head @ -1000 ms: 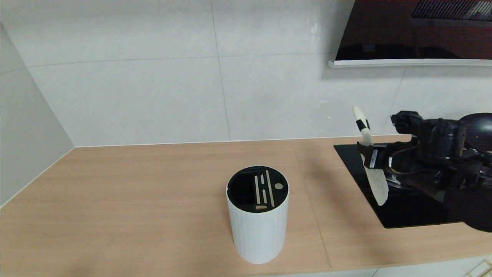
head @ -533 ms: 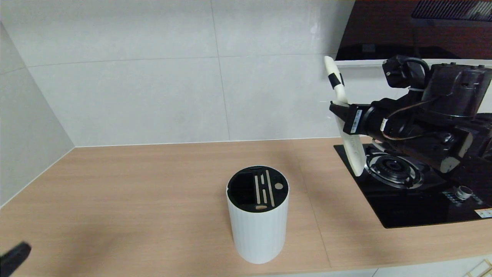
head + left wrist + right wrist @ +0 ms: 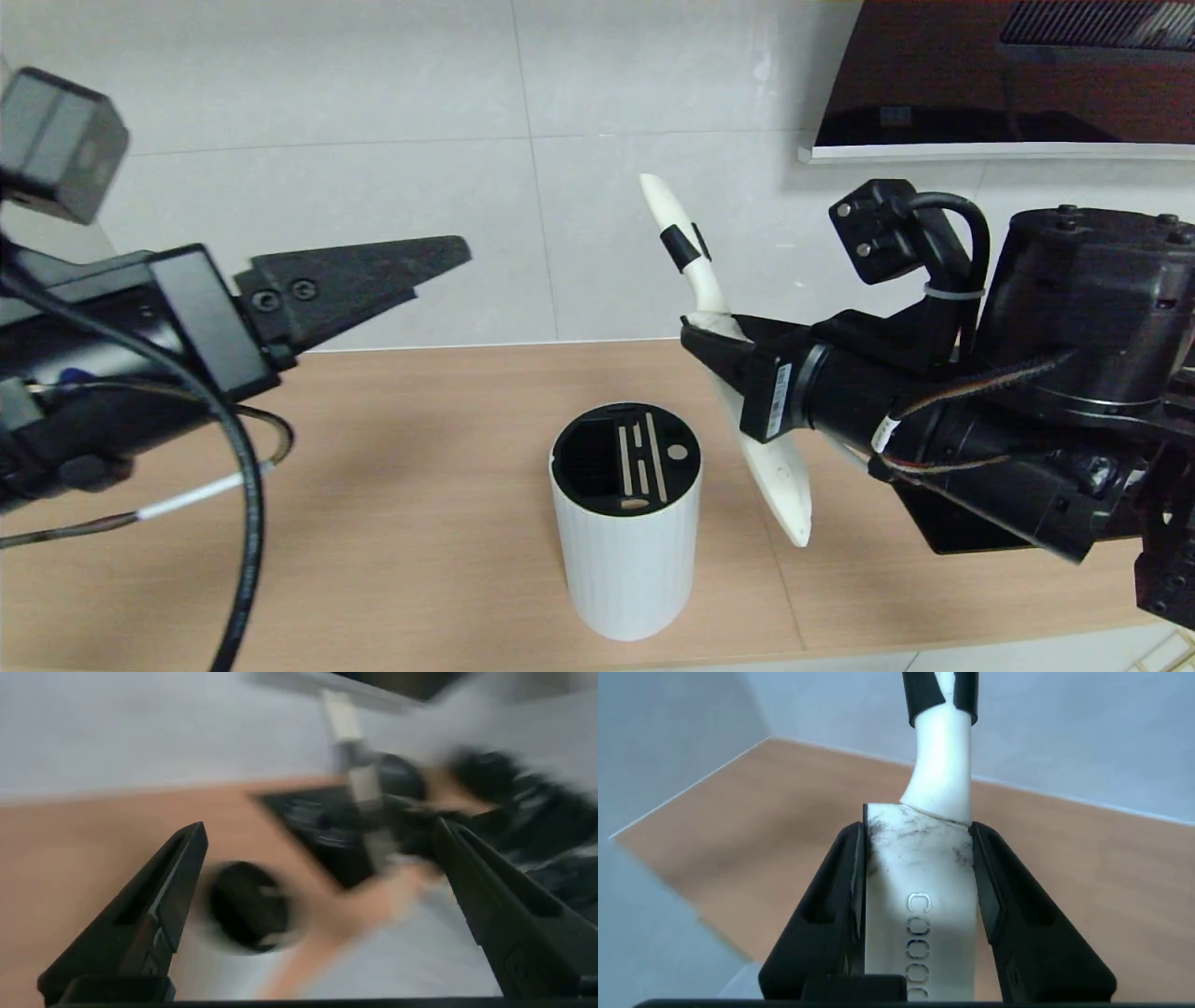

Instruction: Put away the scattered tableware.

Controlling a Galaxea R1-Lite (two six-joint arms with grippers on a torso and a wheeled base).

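Note:
A white cylindrical utensil holder [image 3: 627,551] with a black slotted top stands on the wooden counter [image 3: 392,523] near its front edge. My right gripper [image 3: 709,347] is shut on a white-handled knife in a white sheath, which hangs tilted just right of the holder, handle up and blade down. In the right wrist view the fingers [image 3: 831,905] clamp the knife [image 3: 920,882] at the neck of its blade. My left gripper [image 3: 439,257] hovers high, left of the holder; its jaws stand wide open and empty in the left wrist view [image 3: 322,905], with the holder [image 3: 248,905] blurred below.
A black cooktop [image 3: 962,537] lies at the counter's right end, mostly behind my right arm. A dark range hood [image 3: 1008,84] hangs above it. A tiled wall [image 3: 373,187] backs the counter, with open counter left of the holder.
My right arm has swung left from over the cooktop, carrying the knife beside the holder. My left arm has risen into view from the lower left.

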